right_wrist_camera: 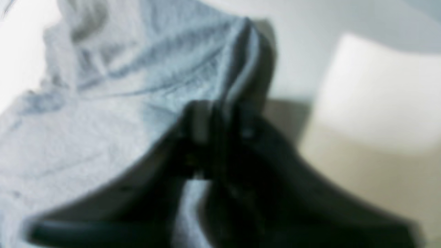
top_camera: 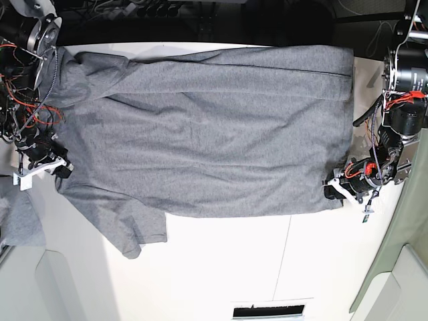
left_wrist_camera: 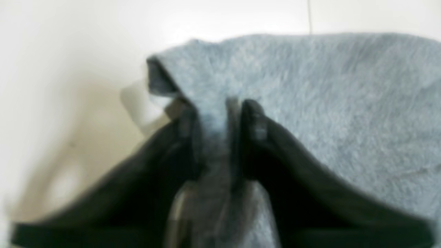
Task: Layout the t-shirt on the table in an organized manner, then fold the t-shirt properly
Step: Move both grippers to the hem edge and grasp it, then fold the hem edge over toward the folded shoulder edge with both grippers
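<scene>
Left pincer point(left_wrist_camera: 220, 113), wrist view: both black fingers drawn in close with a ridge of grey cloth bunched between them, pinching the t-shirt point(left_wrist_camera: 327, 103) at a corner of its edge; the fabric rises out of the grip and spreads away to the right and up, while bare white surface point(left_wrist_camera: 69, 51) lies to the left, a thin dark seam line point(left_wrist_camera: 309, 17) running off above the cloth. Picture is soft, so the finger pads are not sharp. Right pincer point(right_wrist_camera: 220, 117), wrist view: fingers likewise pressed together on a folded hem, pinching the t-shirt point(right_wrist_camera: 103, 103), which drapes off to the left and up in wrinkles; pale surface lies to the right of the grip. Base view: left pincer point(top_camera: 338, 188) sits at the shirt's lower right corner, right pincer point(top_camera: 57, 167) at its left edge near the sleeve. Between them the t-shirt point(top_camera: 207, 134) lies spread flat across the far half of the surface point(top_camera: 221, 267), one sleeve point(top_camera: 127, 231) angling out toward the near side. A second patch of grey cloth point(top_camera: 20, 224) lies at the left margin.
</scene>
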Motion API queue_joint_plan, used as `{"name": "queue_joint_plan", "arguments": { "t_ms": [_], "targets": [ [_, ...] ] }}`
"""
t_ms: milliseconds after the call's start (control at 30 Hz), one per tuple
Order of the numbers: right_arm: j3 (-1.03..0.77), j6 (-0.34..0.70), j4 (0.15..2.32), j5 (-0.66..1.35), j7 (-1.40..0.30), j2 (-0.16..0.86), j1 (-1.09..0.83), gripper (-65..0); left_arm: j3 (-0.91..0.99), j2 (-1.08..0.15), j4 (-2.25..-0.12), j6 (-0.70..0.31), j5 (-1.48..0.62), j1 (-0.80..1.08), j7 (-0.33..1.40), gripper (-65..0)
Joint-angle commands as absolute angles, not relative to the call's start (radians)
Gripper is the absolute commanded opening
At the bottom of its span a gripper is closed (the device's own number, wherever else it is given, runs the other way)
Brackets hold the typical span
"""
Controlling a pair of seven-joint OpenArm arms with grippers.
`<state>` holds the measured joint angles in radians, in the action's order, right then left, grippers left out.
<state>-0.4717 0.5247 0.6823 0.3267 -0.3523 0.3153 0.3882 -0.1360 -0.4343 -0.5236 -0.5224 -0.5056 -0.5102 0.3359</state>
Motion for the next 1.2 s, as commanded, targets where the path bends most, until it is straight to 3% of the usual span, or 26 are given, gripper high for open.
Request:
{"name": "queue_joint_plan", "arguments": {
  "t_ms": [0, 33, 133, 233, 400, 733, 900, 1067, 1100, 1167],
  "targets": [
    [-0.474, 0.547, 0.696, 0.328, -0.340, 0.330, 0.410, -65.0, -0.134, -0.444, -0.533, -0.548, -0.507, -0.532, 0.340, -61.3],
    [-0.474, 0.548, 0.697, 0.329, -0.340, 0.330, 0.410, -65.0, -0.135, -0.445, -0.533, -0.573, -0.507, -0.532, 0.340, -65.0],
    [-0.475, 0.555, 0.705, 0.329, -0.340, 0.335, 0.422, -65.0, -0.135, -0.455, -0.534, -0.698, -0.516, -0.535, 0.344, -65.0],
    [-0.475, 0.570, 0.755, 0.334, -0.347, 0.341, 0.425, -65.0, -0.137, -0.485, -0.541, -0.698, -0.614, -0.537, 0.429, -65.0],
    [-0.474, 0.570, 0.872, 0.445, -0.496, 0.374, 0.405, -65.0, -0.137, -0.550, -0.632, -0.698, -0.733, -0.497, 0.601, -65.0],
    [-0.474, 0.581, 1.007, 0.646, -0.627, 0.486, 0.298, -65.0, -0.137, -0.710, -1.084, -0.698, -1.028, -0.274, 0.857, -65.0],
    [-0.474, 0.581, 1.087, 0.678, -0.633, 0.503, 0.172, -65.0, -0.137, -0.758, -1.261, -0.698, -1.082, -0.134, 0.876, -65.0],
    [-0.474, 0.580, 1.092, 0.693, -0.628, 0.490, 0.080, -65.0, -0.137, -0.748, -1.299, -0.698, -1.072, -0.046, 0.876, -65.0],
    [-0.474, 0.579, 1.092, 0.692, -0.625, 0.489, 0.068, -62.8, -0.137, -0.740, -1.299, -0.698, -1.072, -0.040, 0.876, -65.0],
    [-0.475, 0.572, 1.091, 0.691, -0.612, 0.487, 0.059, -44.5, -0.137, -0.724, -1.299, -0.698, -1.071, -0.032, 0.872, -65.0]
  ]
}}
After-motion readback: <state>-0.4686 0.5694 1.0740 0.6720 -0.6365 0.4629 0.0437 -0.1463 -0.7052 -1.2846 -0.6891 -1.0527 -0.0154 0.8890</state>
